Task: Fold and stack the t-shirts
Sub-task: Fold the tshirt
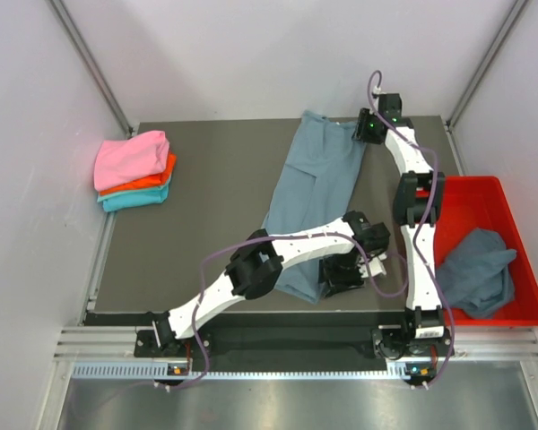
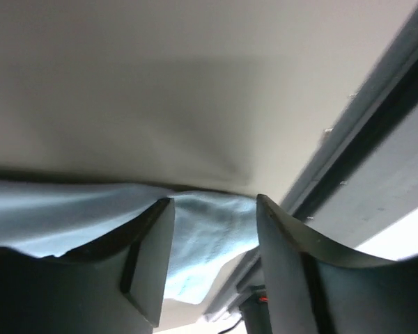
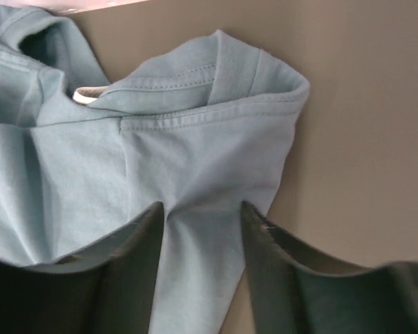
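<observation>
Top external view: the slate t-shirt (image 1: 316, 184) lies as a long strip from the table's (image 1: 206, 224) far edge to its near edge. My right fingers (image 1: 369, 134) at the collar and left fingers (image 1: 341, 276) at the hem are parted, holding nothing. Next, I judge, re-grip and fold end over end. My left arm (image 1: 278, 255) hides part of the hem.

Part of the near end of the long slate blue-grey cotton t-shirt (image 1: 316, 179) is hidden under the white left arm (image 1: 296, 244) and its black claw (image 1: 342, 274), whose own wrist view is blurred.
</observation>
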